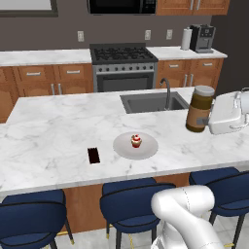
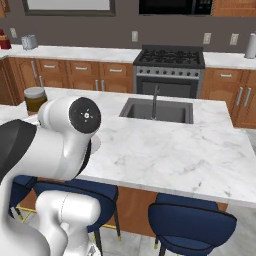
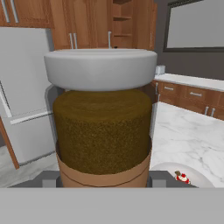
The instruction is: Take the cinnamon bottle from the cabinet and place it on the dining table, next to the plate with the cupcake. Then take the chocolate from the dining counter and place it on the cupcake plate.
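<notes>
Holding the cinnamon bottle (image 1: pixel 199 109) upright, pinched in my gripper (image 1: pixel 208 121), I see the plate (image 1: pixel 135 146) lying well to its left.

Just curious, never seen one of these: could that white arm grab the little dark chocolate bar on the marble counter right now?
Probably not yet: its gripper is shut on the brown cinnamon bottle, right of the sink. The chocolate bar lies uncovered left of the cupcake plate.
</notes>
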